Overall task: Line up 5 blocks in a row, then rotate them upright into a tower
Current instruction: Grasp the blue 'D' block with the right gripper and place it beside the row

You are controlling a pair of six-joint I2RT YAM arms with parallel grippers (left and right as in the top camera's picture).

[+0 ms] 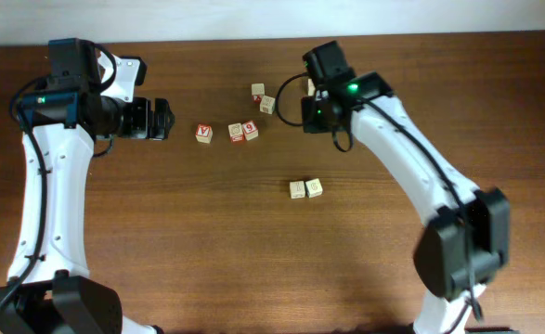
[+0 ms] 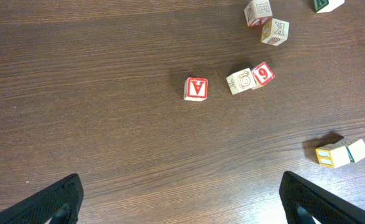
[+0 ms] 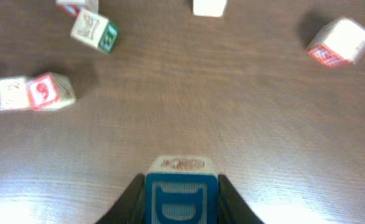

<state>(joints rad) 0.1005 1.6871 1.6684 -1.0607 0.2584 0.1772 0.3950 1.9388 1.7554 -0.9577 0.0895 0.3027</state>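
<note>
Dark wood-grain table runs under everything, with pale alphabet blocks scattered across its middle. We see the right gripper clamped on the D block, fingers pressing both side faces, toward the far side of the table near two loose cubes. The block is lifted clear. The left gripper hangs spread wide and empty, short of the V block. The 9 block sits well apart from the held one. Our worry is the turn: a shallow pinch could let the cube twist or drop, and a wide swing could knock the nearby pair. Mistaking the V block for one of the five would waste a move.
</note>
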